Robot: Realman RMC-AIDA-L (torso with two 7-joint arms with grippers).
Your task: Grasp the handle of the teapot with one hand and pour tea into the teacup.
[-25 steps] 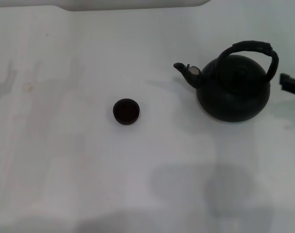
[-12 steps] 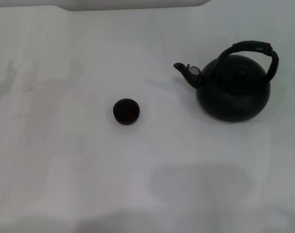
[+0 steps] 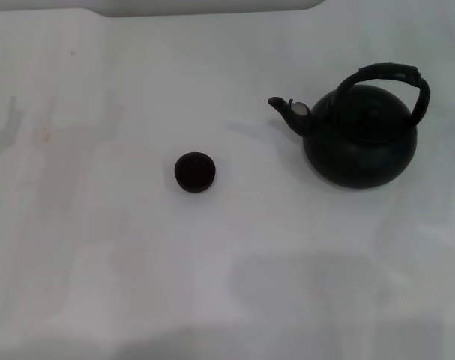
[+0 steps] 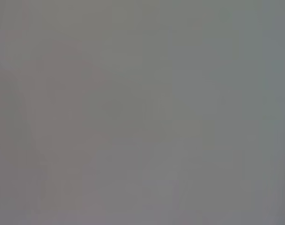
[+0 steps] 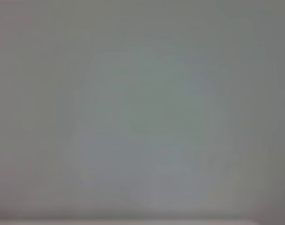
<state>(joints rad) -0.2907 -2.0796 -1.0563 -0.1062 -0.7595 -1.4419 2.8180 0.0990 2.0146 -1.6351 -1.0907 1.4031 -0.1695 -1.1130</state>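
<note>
Nearest on the white counter (image 3: pixel 122 270) sits the teacup (image 3: pixel 194 172), small and dark, upright with its mouth facing up, out toward the middle of the surface. Farther back and off to the robot's right stands the teapot (image 3: pixel 360 136), round and matte black, upright, well apart from the cup. Its spout (image 3: pixel 288 112) with the silvery spot near its base points toward the robot's left, roughly the cup's side. The handle (image 3: pixel 388 77) arches over the top, its span running along the spout line. Neither gripper shows in any view, so their state cannot be told; both wrist views show only plain pale surface.
</note>
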